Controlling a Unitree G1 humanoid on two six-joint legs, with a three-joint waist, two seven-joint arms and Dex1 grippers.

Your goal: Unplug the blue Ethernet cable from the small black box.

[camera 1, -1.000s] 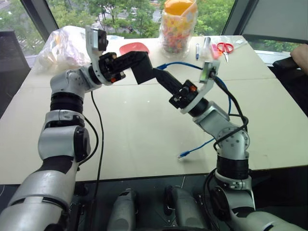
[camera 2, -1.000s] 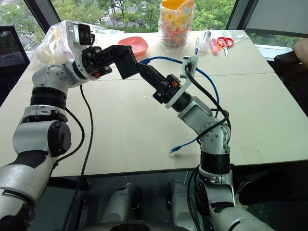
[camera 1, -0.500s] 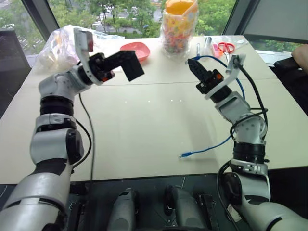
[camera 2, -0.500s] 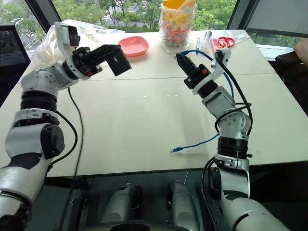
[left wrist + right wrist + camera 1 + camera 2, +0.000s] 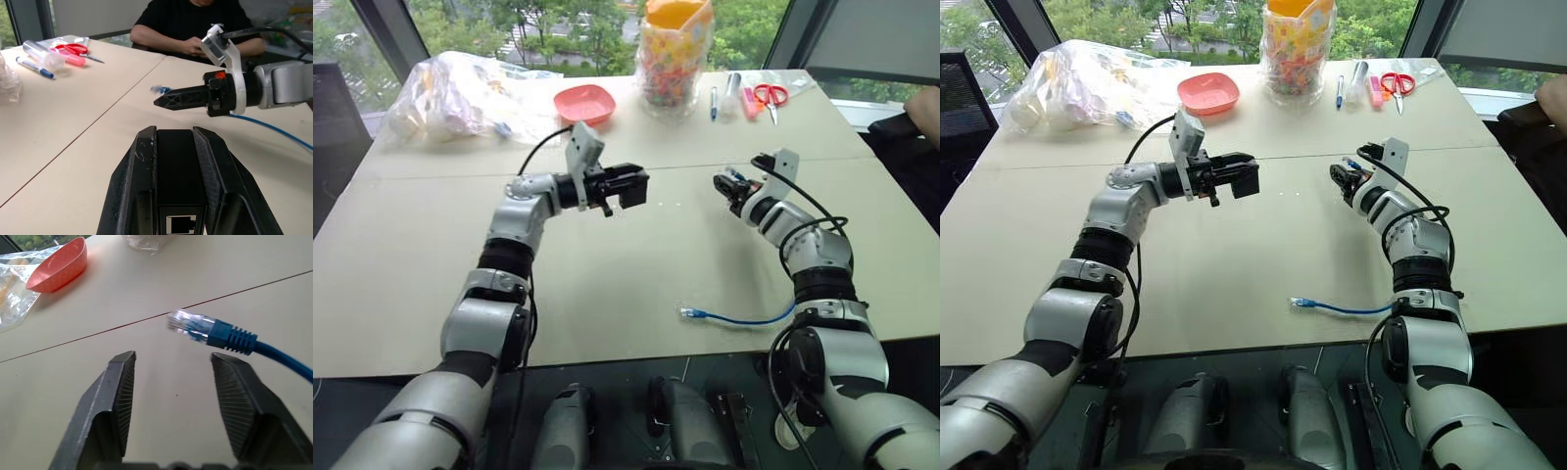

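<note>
Since the earlier frame, both arms had dropped low and apart. Cable (image 5: 230, 336) lay free of the box (image 5: 177, 181), which the left claw (image 5: 628, 187) pinched; right claw (image 5: 181, 401) stood spread. Unplugging looked done; next, set both on the desk (image 5: 636, 264).

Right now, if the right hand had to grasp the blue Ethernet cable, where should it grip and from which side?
Probably the ribbed boot of the blue Ethernet cable, just behind the clear plug; it is stiffer and thicker than the cord. It sits just past the open right hand, running from one finger toward the other, so approach straight ahead but roll the wrist first so the fingers close across the boot.
</note>
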